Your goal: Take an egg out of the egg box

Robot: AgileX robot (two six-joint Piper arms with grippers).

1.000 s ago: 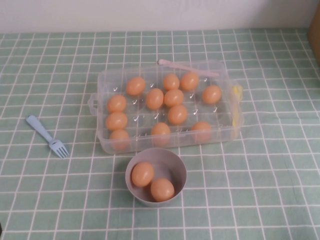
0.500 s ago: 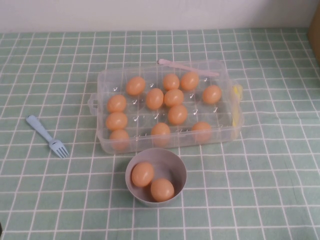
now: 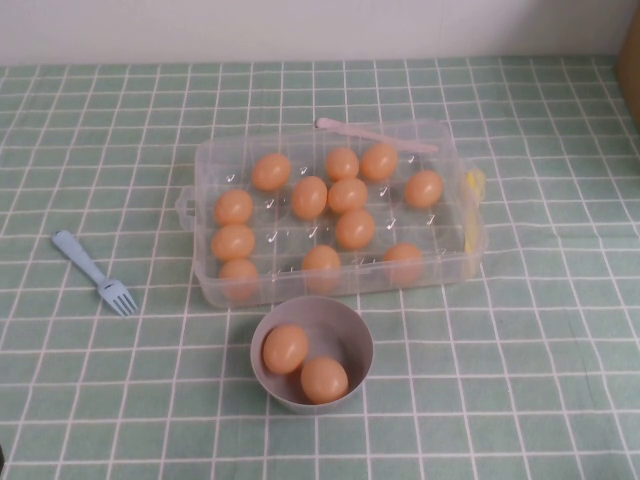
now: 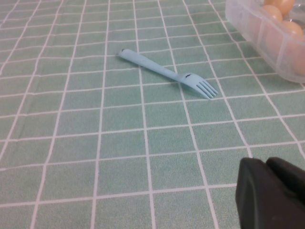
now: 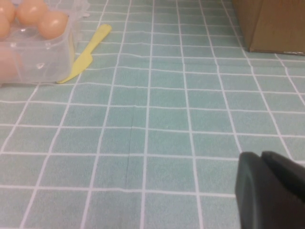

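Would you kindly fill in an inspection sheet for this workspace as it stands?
Surface: green checked tablecloth, flat.
Job's things: clear egg box, lid off, holding twelve eggs; nearest-row middle egg sits by the bowl side.
Clutter: grey bowl with two eggs, in front of the box; blue fork to the box's left; yellow plastic knife against the box's right end; pink strip on the far rim.
Grippers: left claw low over the cloth near the fork, holding nothing; right claw shut, empty, over bare cloth right of the box.
Cables: nothing seen.
Surroundings: white wall behind; brown box at far right.
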